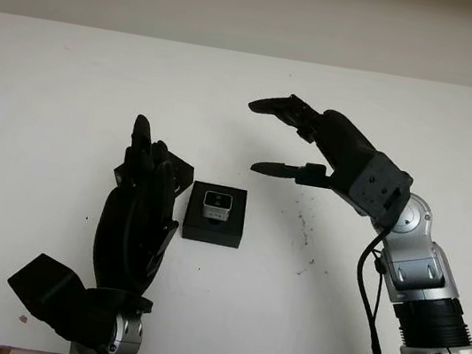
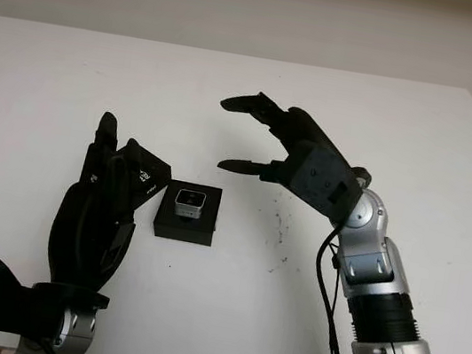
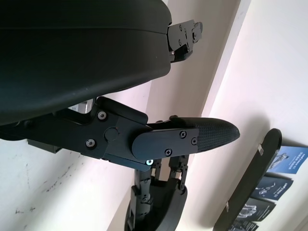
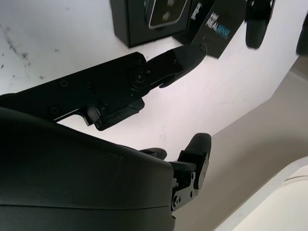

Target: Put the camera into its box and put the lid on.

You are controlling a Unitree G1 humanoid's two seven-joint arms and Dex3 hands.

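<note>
Camera (image 1: 216, 206): we see the small silver camera sitting inside its black box (image 1: 214, 228), lens side up.
Box: it stands on the white table (image 1: 51, 94), about midway between the left and right edges, closer to the near edge.
Lid (image 2: 148, 177): we see a black lid with white print just left of the box, partly hidden behind the left hand.
Left hand (image 1: 139, 193): it holds nothing, fingers straight, beside the box's left side.
Right hand (image 1: 291, 141): it holds nothing, fingers extended, raised above the table behind and to the right of the box.
</note>
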